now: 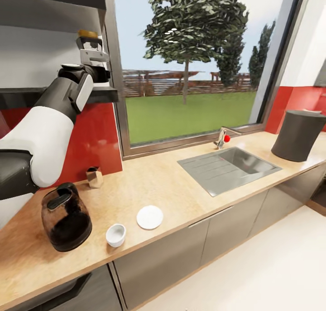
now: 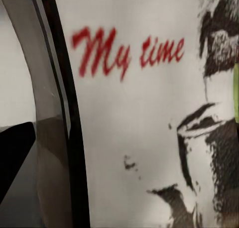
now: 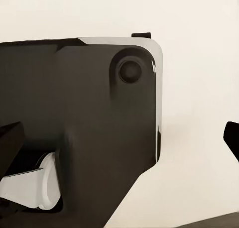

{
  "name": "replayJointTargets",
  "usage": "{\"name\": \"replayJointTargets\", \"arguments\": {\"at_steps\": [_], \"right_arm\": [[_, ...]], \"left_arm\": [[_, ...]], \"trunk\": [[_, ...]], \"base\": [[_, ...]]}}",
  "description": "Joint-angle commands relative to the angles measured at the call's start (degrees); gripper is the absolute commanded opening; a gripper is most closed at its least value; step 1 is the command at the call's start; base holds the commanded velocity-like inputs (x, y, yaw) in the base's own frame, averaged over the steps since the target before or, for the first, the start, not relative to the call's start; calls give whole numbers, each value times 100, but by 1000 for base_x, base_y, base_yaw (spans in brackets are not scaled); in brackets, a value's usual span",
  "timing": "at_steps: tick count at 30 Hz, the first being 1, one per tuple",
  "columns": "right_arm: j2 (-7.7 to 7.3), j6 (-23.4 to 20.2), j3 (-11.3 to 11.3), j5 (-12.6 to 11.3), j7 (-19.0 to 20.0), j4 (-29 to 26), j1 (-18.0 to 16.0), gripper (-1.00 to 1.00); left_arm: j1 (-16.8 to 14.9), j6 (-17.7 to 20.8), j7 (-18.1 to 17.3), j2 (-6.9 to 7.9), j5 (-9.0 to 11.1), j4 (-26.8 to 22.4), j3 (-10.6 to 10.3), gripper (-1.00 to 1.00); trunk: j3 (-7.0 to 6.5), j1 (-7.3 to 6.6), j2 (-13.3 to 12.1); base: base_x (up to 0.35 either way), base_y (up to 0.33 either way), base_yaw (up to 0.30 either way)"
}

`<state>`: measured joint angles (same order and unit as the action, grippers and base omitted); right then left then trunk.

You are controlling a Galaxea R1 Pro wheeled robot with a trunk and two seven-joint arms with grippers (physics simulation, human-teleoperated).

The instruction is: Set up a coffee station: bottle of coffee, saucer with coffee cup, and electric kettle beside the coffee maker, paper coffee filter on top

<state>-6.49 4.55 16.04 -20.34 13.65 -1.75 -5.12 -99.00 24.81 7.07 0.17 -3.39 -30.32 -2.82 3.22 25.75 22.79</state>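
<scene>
The left arm is stretched up to the kitchen shelf (image 1: 59, 92), and the left hand (image 1: 92, 48) sits right at the bottle of coffee (image 1: 88, 34), whose yellow-brown lid peeks out just above the hand. From the wrist camera the bottle's white label with red "My time" lettering (image 2: 129, 49) is pressed up close, with one finger (image 2: 50, 138) running alongside it. So the hand looks to be around the bottle, but I cannot tell whether the fingers are pinching it yet or just bracketing it.

Well below the hand, on the surface (image 1: 181, 184), stand the dark glass electric kettle (image 1: 66, 216), the coffee cup (image 1: 116, 235) and the white saucer (image 1: 150, 217), cup and saucer side by side but apart. A small copper-coloured object (image 1: 94, 177) sits against the red wall beneath the hand. The coffee maker (image 1: 299, 135) is far off, beyond the sink (image 1: 228, 168).

The right hand's state I cannot tell; its camera looks at a dark robot part.

To do this step well, I'd say: grip the bottle's body firmly, lift slightly before drawing back so it clears the shelf edge, keep it upright, and mind the window frame (image 1: 113, 75) just beside the hand.
</scene>
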Motion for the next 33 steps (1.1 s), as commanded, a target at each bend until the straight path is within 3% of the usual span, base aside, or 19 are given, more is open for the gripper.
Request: {"name": "replayJointTargets", "arguments": {"at_steps": [1, 33], "right_arm": [[-1, 19, 48, -58, 24, 8, -7, 100], [-1, 19, 48, -59, 24, 8, -7, 100]], "left_arm": [[-5, 34, 20, 2, -39, -10, -21, -100], [-23, 37, 23, -15, -32, -9, -8, -100]], "trunk": [[13, 3, 13], [13, 3, 13]], "base": [[0, 0, -263], [0, -110, -263]]}}
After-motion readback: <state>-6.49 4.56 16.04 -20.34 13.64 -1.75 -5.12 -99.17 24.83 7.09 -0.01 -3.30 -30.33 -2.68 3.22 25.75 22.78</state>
